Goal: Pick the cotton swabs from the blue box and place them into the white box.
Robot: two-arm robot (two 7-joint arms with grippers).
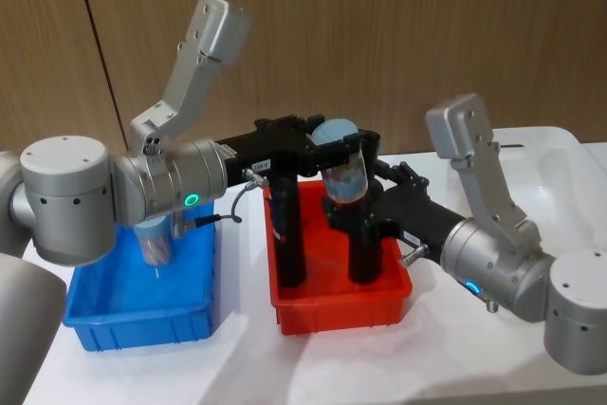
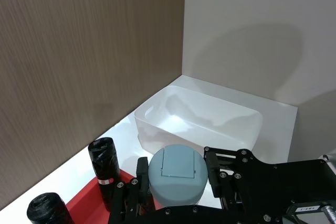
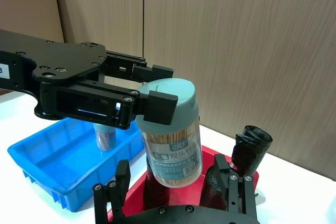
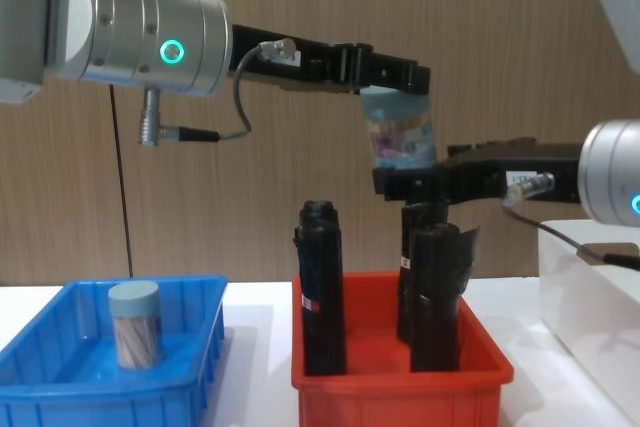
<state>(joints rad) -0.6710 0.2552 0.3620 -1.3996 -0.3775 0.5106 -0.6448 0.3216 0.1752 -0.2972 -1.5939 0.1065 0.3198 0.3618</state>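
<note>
**A:** How are the arms posed?

**B:** The left arm reaches level across, above the red bin (image 1: 341, 303). Its left tool (image 1: 340, 144) pinches the swab jar (image 3: 173, 140) at the pale blue lid. The jar hangs slightly tilted, higher than the tops of the black rolls (image 4: 320, 287) standing in that bin.

**A:** And the right arm?

**B:** It comes in low from the bin's right side. The right tool (image 3: 173, 179) sits at the jar's base with its fingers spread, and a gap shows on each side.

**A:** What room is there around it?

**B:** There is open air over the red bin, and a wood wall (image 1: 398, 35) runs behind it. The blue box (image 1: 142, 324) lies just left of the bin on the tabletop (image 1: 247, 362), with a narrow gap between them. The other jar (image 4: 134, 322) stands upright inside it. The white box (image 2: 152, 129) stands to the right of the bin, apart from it, with its top open.

**A:** Is there any writing?

**B:** The held jar's label (image 3: 176, 153) has a blue band with Chinese characters that I cannot read with certainty. One roll carries a small white-and-red tag (image 4: 317, 304), too small to read.
</note>
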